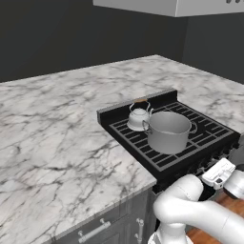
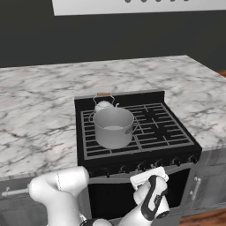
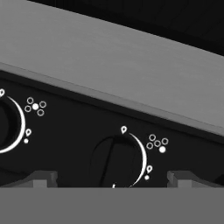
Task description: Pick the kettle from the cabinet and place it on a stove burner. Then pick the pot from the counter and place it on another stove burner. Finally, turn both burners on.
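Matte grey cylindrical pot (image 2: 114,127) holds nothing visible; rounded silvery kettle (image 2: 104,104) just behind, both on black grid burners (image 2: 156,126). Claw (image 3: 113,181) released, facing round black knob (image 3: 114,161).

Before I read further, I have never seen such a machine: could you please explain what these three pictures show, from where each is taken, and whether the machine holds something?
This is a computer-drawn kitchen with a white robot arm on a base that can drive. Two cameras sit on that base, behind the arm to its left and right, and both look down on the same scene. The third camera is on the hand itself and looks along the gripper.

On the black cooktop, set in a white marble counter, stand a wide grey pot and, just behind it, a small pale kettle.

The hand is low, in front of the stove. Its camera shows the dark control panel with a knob straight ahead and part of another knob at the left edge. The two finger tips stand wide apart on either side of the nearer knob, and nothing is held.
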